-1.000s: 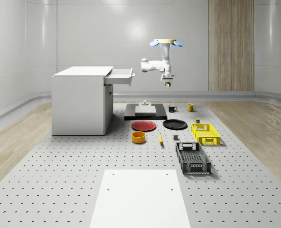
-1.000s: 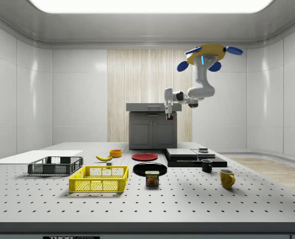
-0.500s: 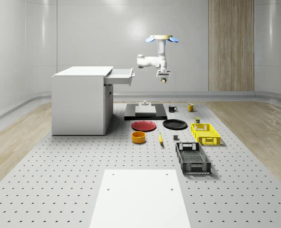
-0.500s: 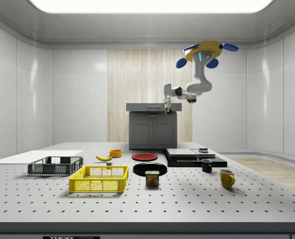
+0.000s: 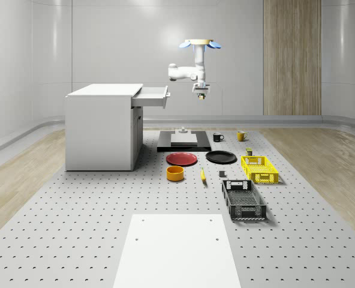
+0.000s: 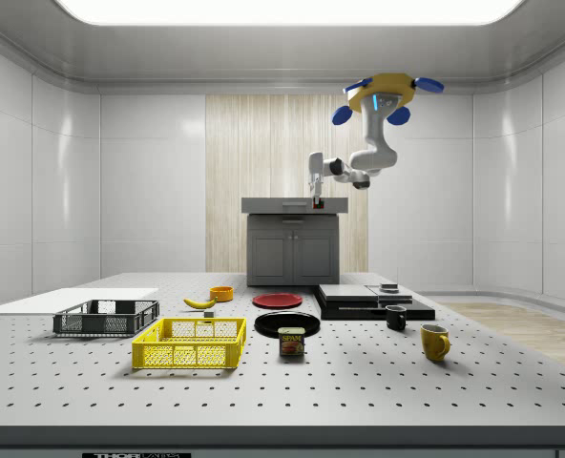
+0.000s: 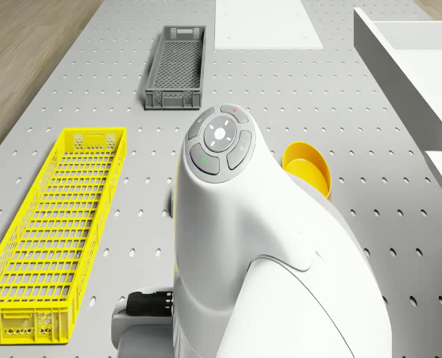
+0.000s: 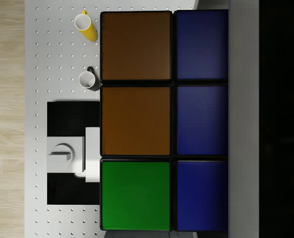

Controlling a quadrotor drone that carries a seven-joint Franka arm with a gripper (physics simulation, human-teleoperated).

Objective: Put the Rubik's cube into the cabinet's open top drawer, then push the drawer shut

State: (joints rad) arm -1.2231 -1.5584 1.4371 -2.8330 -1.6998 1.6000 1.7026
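Nearest you on the table [image 5: 75,240]: white board [image 5: 177,252] at the near edge. Behind it, toward the whole-scene view's right, black crate [image 5: 243,200], then yellow crate [image 5: 259,168] near the table's right edge. Mid-table: orange bowl [image 5: 175,173], banana [image 5: 202,175] just beside it, red plate [image 5: 181,158] and black plate [image 5: 220,157] side by side. Further back: black slab [image 5: 164,144] w/ a white block on it, black mug [image 5: 217,137] and yellow mug [image 5: 241,135] beyond its right end.

Cabinet [image 5: 102,126] stands toward the table's far-left corner, top drawer [image 5: 150,96] pulled out toward the slab.

Your drone [image 5: 199,44] hovers high over the far part of the table, above the slab area, beside the cabinet and not over it. Arm hangs down w/ elbow toward the cabinet. Gripper [image 5: 201,96] points down at abt drawer height, near the drawer front but apart from it, on its right in the whole-scene view.

Gripper is pinching the Rubik's cube [image 8: 137,124]: in the wrist view, brown, green and blue tiles sit right under the cam, w/ a grey finger [image 8: 242,119] flat against the blue column. Jaws spread to cube width, no slack seen. Cube is in the air, not in the drawer; slab and both mugs lie below it.
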